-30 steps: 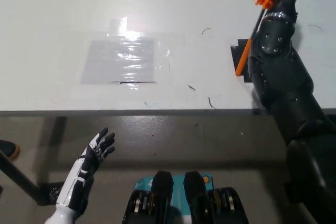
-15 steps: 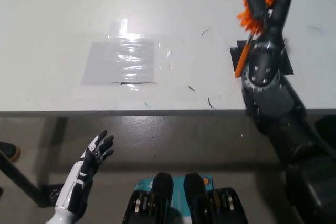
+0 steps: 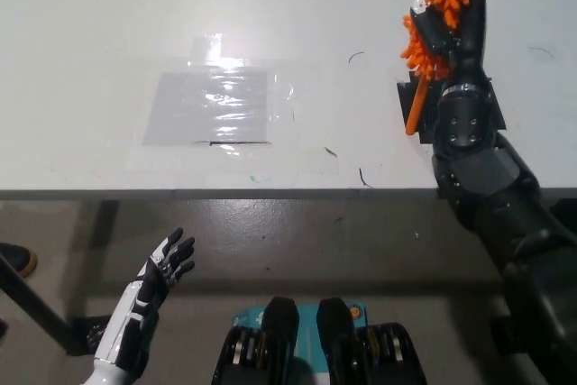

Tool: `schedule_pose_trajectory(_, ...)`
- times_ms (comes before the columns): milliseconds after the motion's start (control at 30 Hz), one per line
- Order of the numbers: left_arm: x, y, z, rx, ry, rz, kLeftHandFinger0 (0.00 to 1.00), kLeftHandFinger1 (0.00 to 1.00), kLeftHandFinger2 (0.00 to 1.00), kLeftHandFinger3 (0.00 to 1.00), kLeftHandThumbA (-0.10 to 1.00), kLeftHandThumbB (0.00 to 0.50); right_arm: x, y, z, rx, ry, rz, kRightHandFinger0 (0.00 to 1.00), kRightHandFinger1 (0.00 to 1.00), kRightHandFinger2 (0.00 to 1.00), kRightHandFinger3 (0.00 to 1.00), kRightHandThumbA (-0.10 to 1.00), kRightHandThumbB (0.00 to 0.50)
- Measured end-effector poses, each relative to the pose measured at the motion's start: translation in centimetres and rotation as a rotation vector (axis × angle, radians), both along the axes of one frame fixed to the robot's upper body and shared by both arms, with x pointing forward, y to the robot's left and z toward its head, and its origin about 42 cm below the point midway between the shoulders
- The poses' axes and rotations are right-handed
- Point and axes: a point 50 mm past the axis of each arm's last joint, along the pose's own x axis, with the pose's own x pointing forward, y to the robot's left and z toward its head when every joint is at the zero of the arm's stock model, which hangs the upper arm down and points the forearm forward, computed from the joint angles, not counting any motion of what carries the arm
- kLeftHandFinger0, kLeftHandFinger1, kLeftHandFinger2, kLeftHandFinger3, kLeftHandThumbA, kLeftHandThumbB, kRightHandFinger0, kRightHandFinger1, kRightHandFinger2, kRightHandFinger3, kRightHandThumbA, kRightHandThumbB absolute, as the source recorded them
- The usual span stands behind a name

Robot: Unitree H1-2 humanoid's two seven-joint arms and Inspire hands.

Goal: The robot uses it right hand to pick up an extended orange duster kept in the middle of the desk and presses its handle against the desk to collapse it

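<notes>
- The duster (image 3: pixel 439 6) is at the far right of the desk (image 3: pixel 108 33), standing nearly upright: its orange fluffy head is up top, and a short stretch of orange handle slants down to the desk by a black patch (image 3: pixel 407 95).
- The right hand (image 3: pixel 451 29) is clamped on the duster's fluffy head; the black fingers wrap it, and the fluff hides part of the grip.
- Judging by the pose, the step in hand is the press: handle tip on the desk, hand pushing down along the shaft.
- To do it well, keep the shaft in line with the push. The handle leans, so a sideways load could make the tip skid on the smooth desk instead of telescoping in.
- A firm hold is needed, or the hand may slide down the shaft without collapsing it.
- How much handle is left to collapse cannot be told; the arm covers most of it.
- The left hand (image 3: pixel 162 270) rests low at near left, below the desk edge, fingers spread, holding nothing.
- A taped clear sheet (image 3: pixel 212 107) lies mid-desk, well apart from the work.
</notes>
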Motion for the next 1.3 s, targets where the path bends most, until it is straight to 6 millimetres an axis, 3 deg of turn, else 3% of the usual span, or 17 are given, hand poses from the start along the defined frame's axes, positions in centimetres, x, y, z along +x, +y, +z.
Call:
schedule_pose_trajectory(100, 0.0, 0.0, -0.1, 0.000, 0.003, 0.001, 1.00, 1.00, 1.00, 1.00, 1.00, 0.045, 0.2, -0.2, 0.1, -0.011, 0.021, 0.007, 0.00, 0.17, 0.46, 0.31, -0.10, 0.154)
schedule_pose_trajectory(133, 0.0, 0.0, -0.1, 0.000, 0.004, 0.001, 1.00, 1.00, 1.00, 1.00, 1.00, 0.046, 0.2, -0.3, 0.1, -0.014, 0.026, 0.009, 0.00, 0.19, 0.50, 0.32, -0.10, 0.136)
schedule_pose_trajectory(167, 0.0, 0.1, -0.1, 0.000, 0.005, 0.002, 1.00, 1.00, 1.00, 1.00, 1.00, 0.047, 0.3, -0.4, 0.1, -0.016, 0.030, 0.009, 0.02, 0.32, 0.67, 0.52, -0.10, 0.120)
schedule_pose_trajectory(233, 0.2, 0.2, 0.0, 0.001, 0.001, 0.006, 1.00, 1.00, 1.00, 1.00, 1.00, 0.048, 0.5, -0.8, 0.3, -0.021, 0.043, 0.003, 0.04, 0.39, 0.73, 0.62, -0.10, 0.121)
schedule_pose_trajectory(300, 0.4, 0.4, 0.2, 0.002, -0.008, 0.011, 1.00, 1.00, 1.00, 1.00, 1.00, 0.077, 0.7, -1.0, 0.7, -0.024, 0.048, -0.003, 0.00, 0.27, 0.61, 0.58, -0.10, 0.131)
schedule_pose_trajectory(367, 0.9, 0.4, 0.4, 0.002, -0.017, 0.012, 1.00, 1.00, 1.00, 1.00, 1.00, 0.083, 0.9, -1.3, 1.6, -0.035, 0.022, 0.001, 0.00, 0.23, 0.58, 0.56, -0.10, 0.134)
schedule_pose_trajectory(467, 1.3, 0.5, 0.7, 0.004, -0.027, 0.011, 1.00, 1.00, 1.00, 1.00, 1.00, 0.091, 1.1, -1.9, 3.0, -0.066, -0.024, 0.010, 0.00, 0.22, 0.57, 0.54, -0.10, 0.150)
schedule_pose_trajectory(533, 1.4, 0.4, 0.8, 0.005, -0.030, 0.010, 1.00, 1.00, 1.00, 1.00, 1.00, 0.107, 1.2, -2.4, 4.0, -0.085, -0.056, 0.012, 0.00, 0.24, 0.58, 0.55, -0.10, 0.129)
schedule_pose_trajectory(733, 1.4, 0.4, 0.7, 0.009, -0.027, 0.010, 1.00, 1.00, 1.00, 1.00, 1.00, 0.157, 1.0, -4.1, 10.6, -0.207, -0.278, 0.041, 0.00, 0.24, 0.57, 0.54, -0.10, 0.147)
schedule_pose_trajectory(867, 1.4, 0.4, 0.6, 0.010, -0.031, 0.010, 1.00, 1.00, 1.00, 1.00, 1.00, 0.138, 0.5, -4.5, 14.2, -0.322, -0.384, 0.082, 0.00, 0.21, 0.55, 0.52, -0.10, 0.155)
schedule_pose_trajectory(933, 1.4, 0.5, 0.6, 0.010, -0.033, 0.011, 1.00, 1.00, 1.00, 1.00, 1.00, 0.134, 0.4, -4.7, 15.3, -0.363, -0.408, 0.093, 0.00, 0.21, 0.55, 0.54, -0.10, 0.144)
schedule_pose_trajectory(967, 1.4, 0.5, 0.6, 0.010, -0.033, 0.011, 1.00, 1.00, 1.00, 1.00, 1.00, 0.144, 0.4, -4.6, 15.8, -0.397, -0.416, 0.102, 0.00, 0.28, 0.63, 0.63, -0.10, 0.141)
schedule_pose_trajectory(1000, 1.3, 0.5, 0.5, 0.010, -0.032, 0.011, 1.00, 1.00, 1.00, 1.00, 1.00, 0.144, 0.4, -4.5, 16.1, -0.435, -0.418, 0.115, 0.00, 0.29, 0.64, 0.64, -0.10, 0.139)
schedule_pose_trajectory(1067, 1.2, 0.5, 0.5, 0.010, -0.031, 0.012, 1.00, 1.00, 1.00, 1.00, 1.00, 0.154, 0.5, -4.3, 15.9, -0.502, -0.399, 0.152, 0.02, 0.35, 0.69, 0.69, -0.10, 0.152)
schedule_pose_trajectory(1133, 1.2, 0.5, 0.5, 0.010, -0.032, 0.012, 1.00, 1.00, 1.00, 1.00, 1.00, 0.136, 0.8, -4.0, 14.8, -0.564, -0.346, 0.183, 0.03, 0.43, 0.79, 0.80, -0.10, 0.131)
schedule_pose_trajectory(1200, 1.2, 0.5, 0.5, 0.011, -0.033, 0.012, 1.00, 1.00, 1.00, 1.00, 1.00, 0.138, 1.4, -3.8, 12.9, -0.645, -0.261, 0.211, 0.00, 0.38, 0.70, 0.75, -0.10, 0.157)
schedule_pose_trajectory(1300, 1.2, 0.6, 0.5, 0.014, -0.035, 0.012, 1.00, 1.00, 1.00, 1.00, 1.00, 0.146, 1.9, -3.9, 10.4, -0.742, -0.155, 0.238, 0.00, 0.33, 0.64, 0.72, -0.10, 0.166)
